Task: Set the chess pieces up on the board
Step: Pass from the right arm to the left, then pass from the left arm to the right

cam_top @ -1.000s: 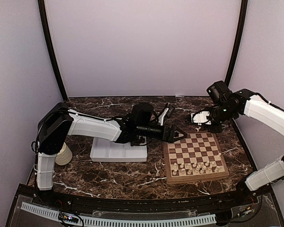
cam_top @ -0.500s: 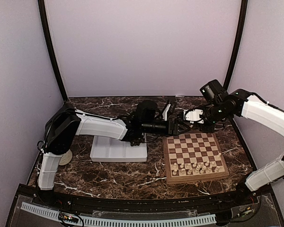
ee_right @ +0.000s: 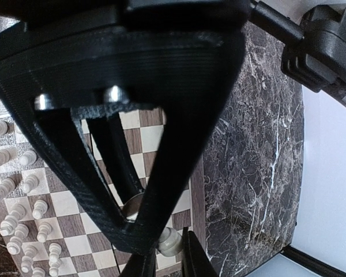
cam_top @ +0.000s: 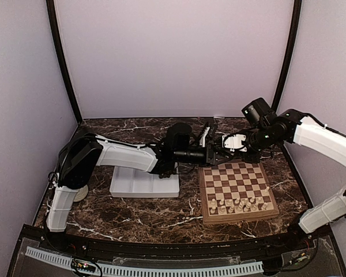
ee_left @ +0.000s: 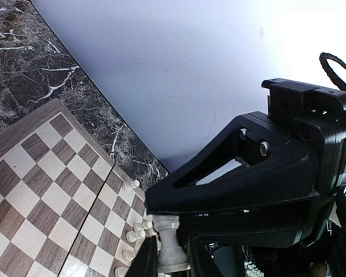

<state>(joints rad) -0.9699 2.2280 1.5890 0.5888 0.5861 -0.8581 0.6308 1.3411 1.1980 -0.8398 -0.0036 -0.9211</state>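
A cream-white rook [ee_left: 172, 242] hangs in the air over the far left corner of the board [cam_top: 236, 183]. My left gripper [cam_top: 217, 155] is shut on it, its fingers [ee_left: 143, 261] pressing both sides of the stem. My right gripper [cam_top: 225, 146] meets it tip to tip and is shut on the same rook [ee_right: 172, 242]. In the left wrist view the right gripper [ee_left: 248, 179] fills the frame; in the right wrist view the left gripper [ee_right: 121, 104] does. Several white chess pieces [cam_top: 239, 203] stand on the board's near rows.
A white divided tray [cam_top: 144, 183] lies left of the board, under the left arm. A cream mug [cam_top: 79, 193] stands at the left, partly hidden by that arm. The walls of the enclosure rise close behind both grippers.
My left gripper has moved right and back to the right gripper and closed its jaws on the rook. The right gripper came a little leftward, still shut on the rook.
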